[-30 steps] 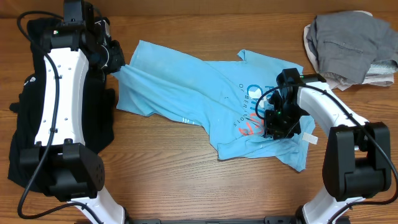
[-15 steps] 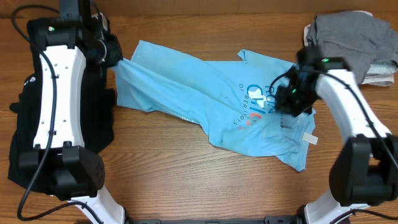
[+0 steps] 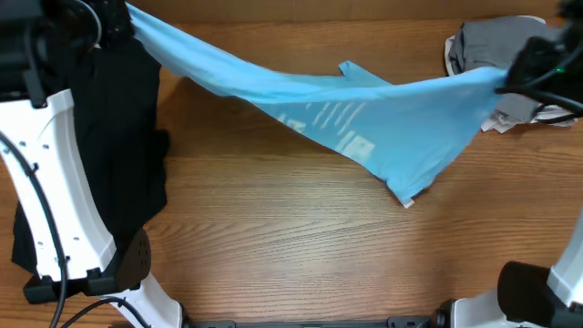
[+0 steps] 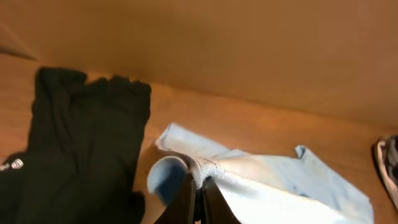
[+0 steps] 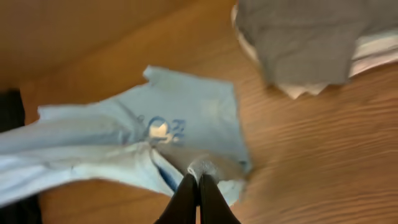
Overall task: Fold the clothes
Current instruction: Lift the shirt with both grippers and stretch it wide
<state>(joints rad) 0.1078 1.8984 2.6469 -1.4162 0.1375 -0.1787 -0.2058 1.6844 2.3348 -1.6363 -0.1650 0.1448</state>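
Observation:
A light blue T-shirt hangs stretched in the air between my two grippers, sagging toward the table at the middle right. My left gripper is shut on its left end, high at the back left; the wrist view shows the jaws pinching bunched blue cloth. My right gripper is shut on its right end near the grey pile; its jaws clamp a fold of the shirt.
A black garment lies flat along the left side of the table, also in the left wrist view. A heap of grey and white clothes sits at the back right, seen in the right wrist view.
Both grippers have risen and moved apart. The blue T-shirt, which lay spread on the table, is now lifted and pulled taut between them.

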